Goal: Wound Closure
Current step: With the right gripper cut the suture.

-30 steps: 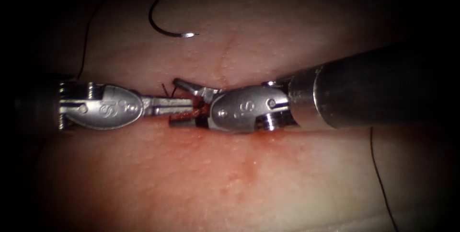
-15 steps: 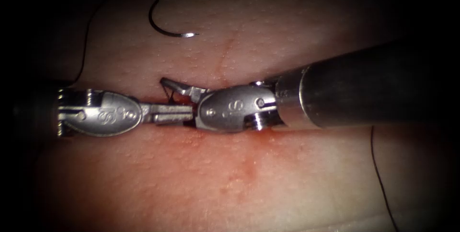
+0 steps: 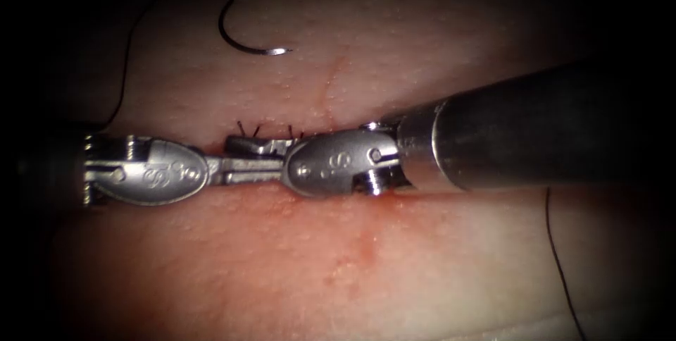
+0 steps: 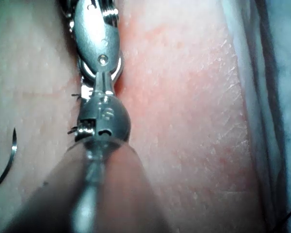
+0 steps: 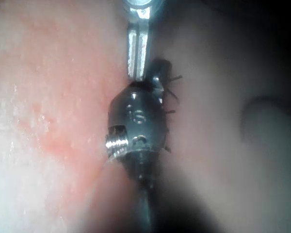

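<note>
The right tool (image 3: 260,147), spread a second earlier, had closed beside the left tool's (image 3: 250,168) pressed-together jaws; needle (image 3: 243,38) lay free, far left.

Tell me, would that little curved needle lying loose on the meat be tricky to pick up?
Probably. The needle lies free on the tissue, held by neither tool, thin and shiny, so likely slippery. Its curve looks stiff, so a nudge would probably rock or pivot it. The thread trailing from it looks limp and might drag.
</note>
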Available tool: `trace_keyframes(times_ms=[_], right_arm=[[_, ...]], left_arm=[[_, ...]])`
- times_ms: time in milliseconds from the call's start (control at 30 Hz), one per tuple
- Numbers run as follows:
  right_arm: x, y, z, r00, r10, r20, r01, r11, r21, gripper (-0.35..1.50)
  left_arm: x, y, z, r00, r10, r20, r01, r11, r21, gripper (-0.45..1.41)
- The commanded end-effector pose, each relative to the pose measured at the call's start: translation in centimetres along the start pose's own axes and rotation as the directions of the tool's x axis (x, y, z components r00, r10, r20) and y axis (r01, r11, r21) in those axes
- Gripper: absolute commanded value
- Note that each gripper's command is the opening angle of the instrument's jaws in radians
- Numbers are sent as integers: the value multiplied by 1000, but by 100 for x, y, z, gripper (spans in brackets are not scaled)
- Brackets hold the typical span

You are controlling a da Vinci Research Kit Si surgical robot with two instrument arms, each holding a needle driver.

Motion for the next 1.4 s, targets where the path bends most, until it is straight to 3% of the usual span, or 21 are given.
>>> trace_keyframes(times_ms=[33,67,100,167,233,333,500,667,967,1200,1367,1400], right_arm=[[-3,0,4,1000,0,-3,0,1000,3,5],[-3,1,2,1000,1,0,-1,1000,1,41],[-2,6,-8,1000,3,21,-3,1000,-11,101],[-1,11,-18,999,5,32,-5,1000,-11,115],[2,24,-47,1000,-5,30,5,1000,-16,130],[6,39,-81,1000,-19,21,19,999,-31,132],[17,83,-161,999,-23,31,26,995,-97,140],[20,95,-203,998,-40,51,46,991,-123,140],[13,92,-217,995,-8,98,23,988,-155,123],[10,91,-213,993,-10,114,26,990,-141,128],[7,84,-213,992,-5,126,21,991,-129,128],[7,81,-212,992,-6,130,23,992,-127,128]], left_arm=[[-3,-1,6,1000,2,-1,-2,1000,0,-45],[-3,-1,5,1000,2,-1,-2,1000,-1,-45],[-2,1,2,1000,3,-3,-3,1000,-3,-45],[-2,2,-1,1000,4,-4,-4,1000,-5,-45],[0,6,-7,1000,6,-8,-6,1000,-11,-45],[2,15,-13,1000,13,-11,-13,1000,-11,-45],[0,37,-27,999,33,-4,-33,999,-13,-45],[-22,39,-51,997,1,71,-2,1000,10,-45],[-58,39,-67,987,-22,161,12,998,66,-45],[-69,45,-83,982,-41,183,28,997,77,-45],[-86,46,-88,963,-136,233,117,989,91,-45],[-92,44,-86,950,-188,249,170,981,95,-11]])
